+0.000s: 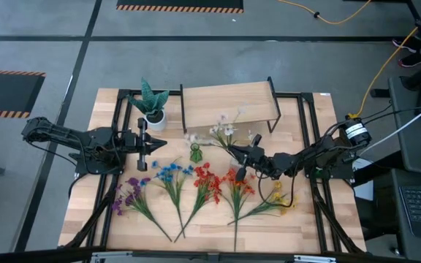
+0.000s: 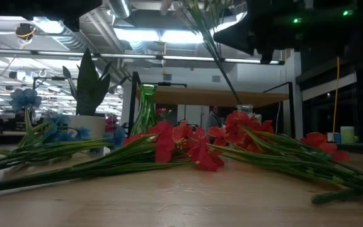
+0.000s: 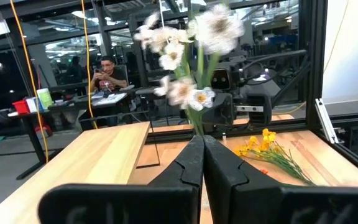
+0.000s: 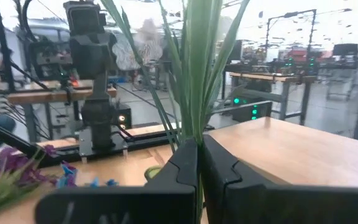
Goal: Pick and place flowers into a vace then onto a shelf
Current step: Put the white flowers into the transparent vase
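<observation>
High view: the right claw [image 1: 244, 157] is closed on the stem of the white sprig [image 1: 224, 131], whose blossoms lie toward the shelf [image 1: 229, 101]. The green vase [image 1: 195, 153] stands on the tabletop [image 1: 298, 219] just beside that claw, on its left-arm side, so the right arm is the nearer one for the insertion. The left claw [image 1: 142, 143] is closed and empty, waiting near the potted plant [image 1: 152, 102]. Purple [image 1: 129, 193], blue [image 1: 170, 173], red [image 1: 205, 180], orange [image 1: 236, 179] and yellow [image 1: 280, 196] sprigs lie in a row on the tabletop, stems pointing to the front edge. Low view: the held sprig's stem runs steeply upward to the dark claw at the top; its long axis is tilted rather than upright, with the lower end toward the shelf side, right at the mouth of the clear glass vase. Left wrist view: closed fingers [image 3: 185, 171] face the white blossoms and the opposite arm. Right wrist view: fingers [image 4: 185, 168] are clamped on the green stem, the vase rim showing just below them. The coming move likely requires lowering the stem end into the clear glass vase.
</observation>
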Action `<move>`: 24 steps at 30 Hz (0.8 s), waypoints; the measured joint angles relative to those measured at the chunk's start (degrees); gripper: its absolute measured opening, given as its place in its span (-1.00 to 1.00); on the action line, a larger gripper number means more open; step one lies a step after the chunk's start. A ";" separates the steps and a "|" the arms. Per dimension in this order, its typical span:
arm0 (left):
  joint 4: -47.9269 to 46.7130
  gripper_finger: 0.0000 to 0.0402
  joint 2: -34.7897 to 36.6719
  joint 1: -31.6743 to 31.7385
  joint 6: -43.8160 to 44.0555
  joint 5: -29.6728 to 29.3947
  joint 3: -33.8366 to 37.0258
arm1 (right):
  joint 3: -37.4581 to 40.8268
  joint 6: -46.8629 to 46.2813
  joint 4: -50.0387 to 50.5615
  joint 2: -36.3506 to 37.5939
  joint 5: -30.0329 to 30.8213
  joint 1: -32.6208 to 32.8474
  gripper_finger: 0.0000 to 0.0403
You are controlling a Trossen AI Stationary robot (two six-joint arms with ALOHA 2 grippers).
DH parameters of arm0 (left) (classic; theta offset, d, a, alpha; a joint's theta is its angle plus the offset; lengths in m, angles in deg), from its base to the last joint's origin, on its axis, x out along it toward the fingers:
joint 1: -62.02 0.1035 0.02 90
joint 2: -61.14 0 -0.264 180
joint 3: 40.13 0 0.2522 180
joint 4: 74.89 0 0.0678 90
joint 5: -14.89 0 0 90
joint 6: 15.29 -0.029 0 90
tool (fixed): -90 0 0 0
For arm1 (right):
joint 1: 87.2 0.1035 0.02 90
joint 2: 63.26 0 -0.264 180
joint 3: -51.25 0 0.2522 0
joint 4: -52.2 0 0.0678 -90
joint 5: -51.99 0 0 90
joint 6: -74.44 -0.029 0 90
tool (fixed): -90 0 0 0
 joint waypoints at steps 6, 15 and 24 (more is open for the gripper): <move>-0.26 -0.97 -0.02 0.00 0.04 0.00 0.00 | 0.00 1.33 1.24 0.02 3.81 1.85 -0.99; -0.26 -0.97 -0.02 0.00 0.04 0.00 0.00 | 0.54 -1.55 5.45 0.04 7.28 2.11 -0.99; -0.40 -0.97 -0.02 0.00 0.04 0.00 0.00 | 4.43 -6.08 3.80 0.04 7.30 2.11 -0.97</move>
